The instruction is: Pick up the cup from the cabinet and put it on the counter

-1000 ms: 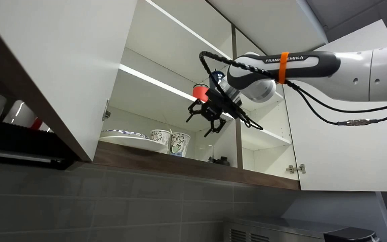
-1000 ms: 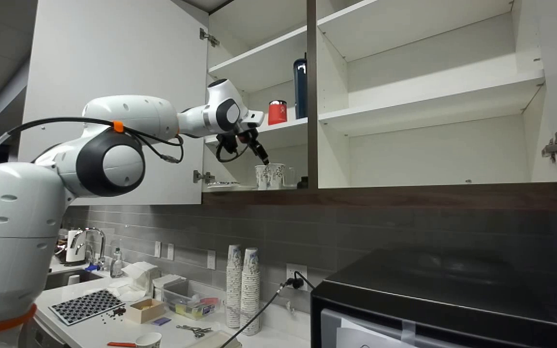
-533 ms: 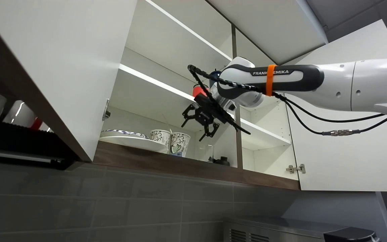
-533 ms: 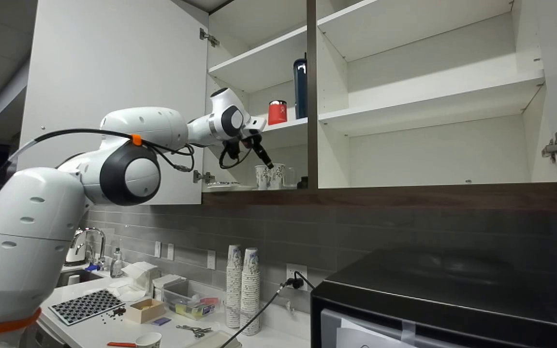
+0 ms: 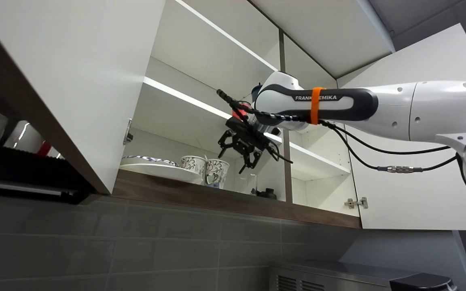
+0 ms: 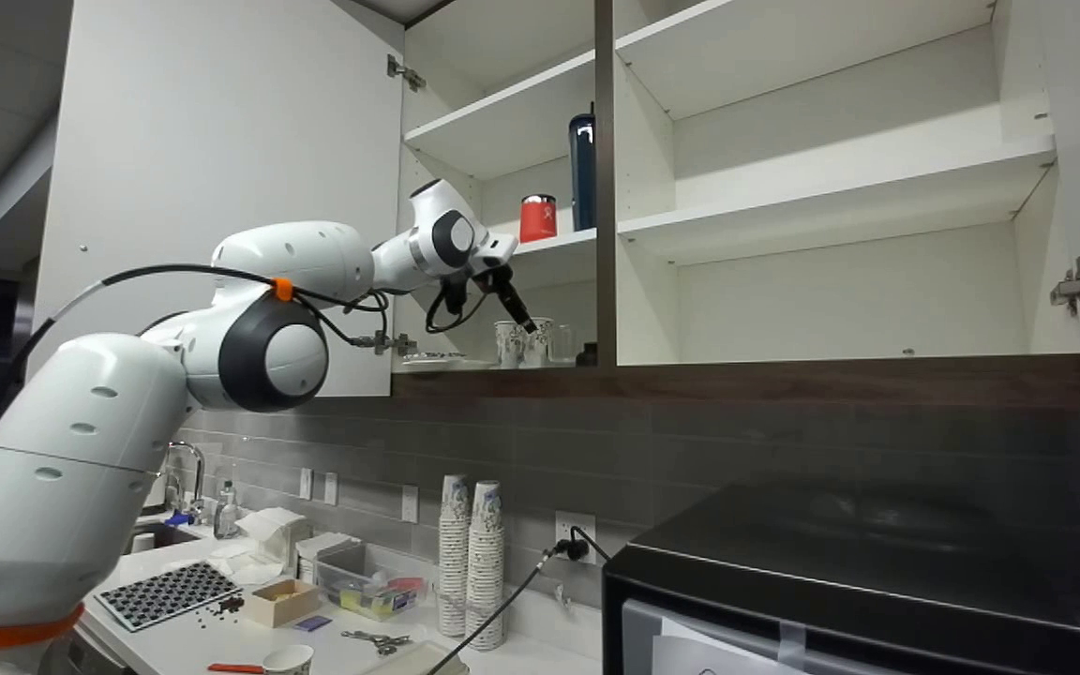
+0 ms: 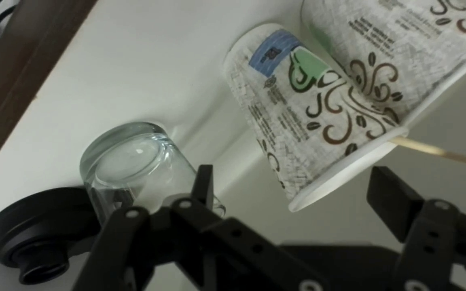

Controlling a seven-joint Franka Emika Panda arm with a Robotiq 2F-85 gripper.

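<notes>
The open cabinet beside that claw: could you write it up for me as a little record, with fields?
Cabinet: white, standing open
Bottom shelf: two printed paper cups, clear drinking glass, black lid, plates
Shelf above: red tumbler, dark blue bottle
Claw: open, holding nothing, near the paper cups
Counter: two tall paper-cup stacks, among other things

White wall cabinet (image 6: 835, 295) with dark-brown bottom edge, inside it white tapered paper cup (image 7: 303, 117) with brown swirls, green patch, blue band, red cylindrical tumbler (image 6: 538, 219)
</notes>
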